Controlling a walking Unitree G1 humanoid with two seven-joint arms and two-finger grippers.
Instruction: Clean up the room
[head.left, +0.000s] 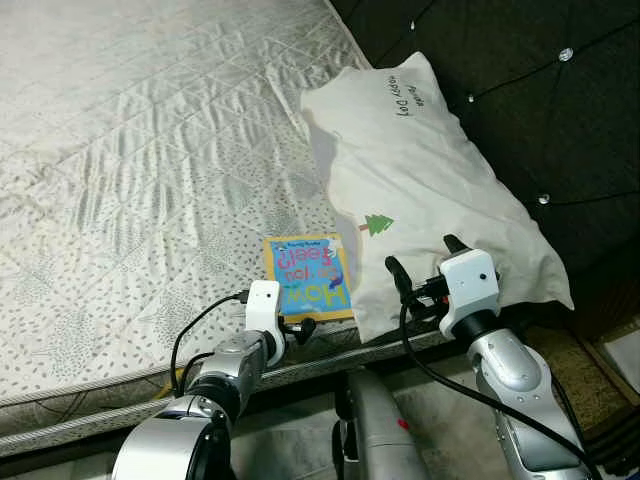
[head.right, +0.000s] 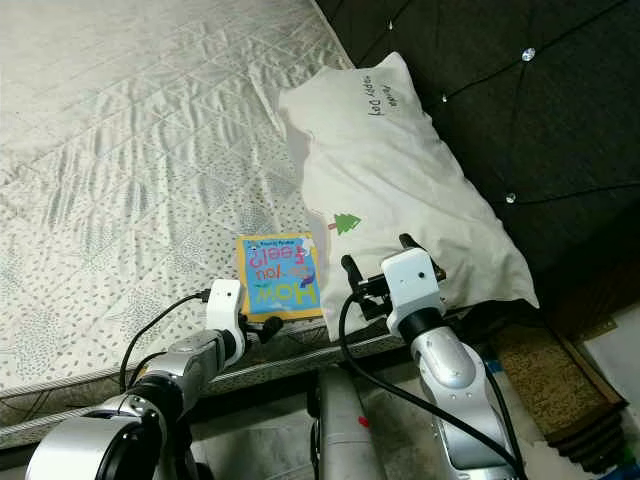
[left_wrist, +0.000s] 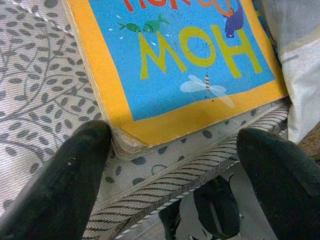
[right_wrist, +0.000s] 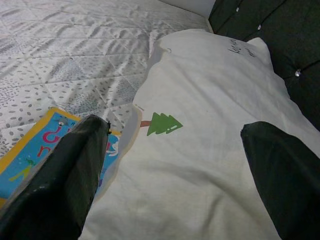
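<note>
Your left gripper (left_wrist: 170, 150) sits at the mattress edge, fingers (left_wrist: 60, 185) spread wide, one tip just beside the near worn corner of the picture book (head.left: 308, 276), nothing gripped. Your right gripper (right_wrist: 175, 165) hovers over the near end of the white pillow (head.left: 420, 190), fingers (right_wrist: 60, 175) also spread, nothing between them. The book lies flat on the quilted mattress (head.left: 130, 180), its right edge just beside the pillow. The pillow lies against the dark tufted headboard (head.left: 540, 90).
</note>
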